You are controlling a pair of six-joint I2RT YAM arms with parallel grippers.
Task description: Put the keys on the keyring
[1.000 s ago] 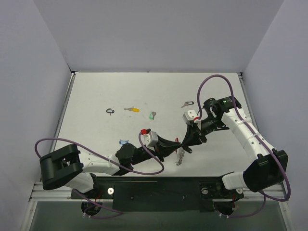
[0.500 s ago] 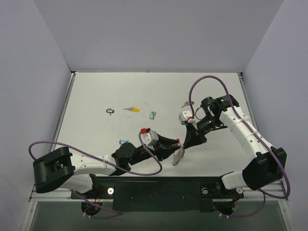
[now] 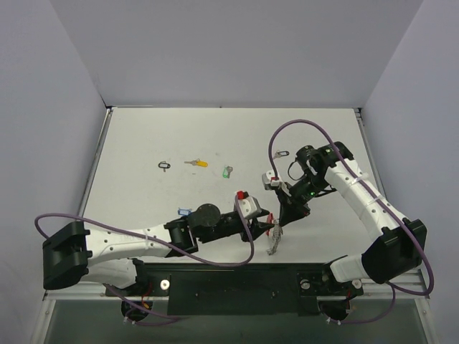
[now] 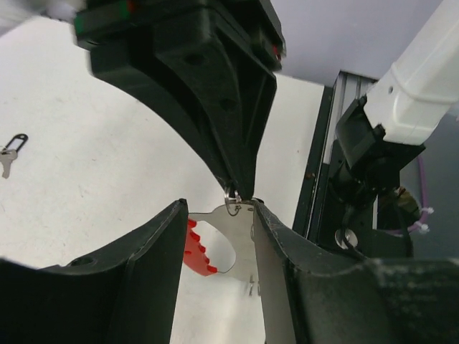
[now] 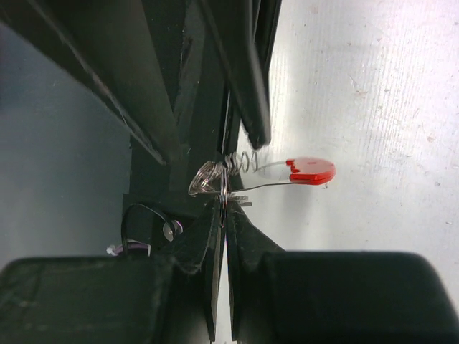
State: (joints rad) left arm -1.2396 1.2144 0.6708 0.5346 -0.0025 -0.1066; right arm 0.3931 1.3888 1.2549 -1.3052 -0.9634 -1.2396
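Note:
The keyring (image 3: pixel 273 238), a silver plate and chain with a curved red band, hangs well above the table near the front middle. My right gripper (image 3: pixel 282 214) is shut on its small silver ring (image 5: pixel 222 188); the red band (image 5: pixel 311 170) sticks out to one side. My left gripper (image 4: pixel 219 209) is open around the keyring's plate (image 4: pixel 240 240), whose edge lies against the right finger (image 4: pixel 287 272). Keys lie on the table: a black-tagged one (image 3: pixel 165 165), a yellow one (image 3: pixel 196 163) and a green one (image 3: pixel 227 172) at the left, another black one (image 3: pixel 280 153) behind the right arm, and a blue one (image 3: pixel 184 212) beside the left arm.
The black mounting rail (image 3: pixel 237 283) runs along the table's near edge, below the grippers. Purple cables (image 3: pixel 287 136) loop over both arms. Grey walls enclose the white table (image 3: pixel 143 136) on three sides.
My left gripper has opened and let go of the keyring, and its wrist has turned. The right gripper has stayed shut on the ring and moved only slightly.

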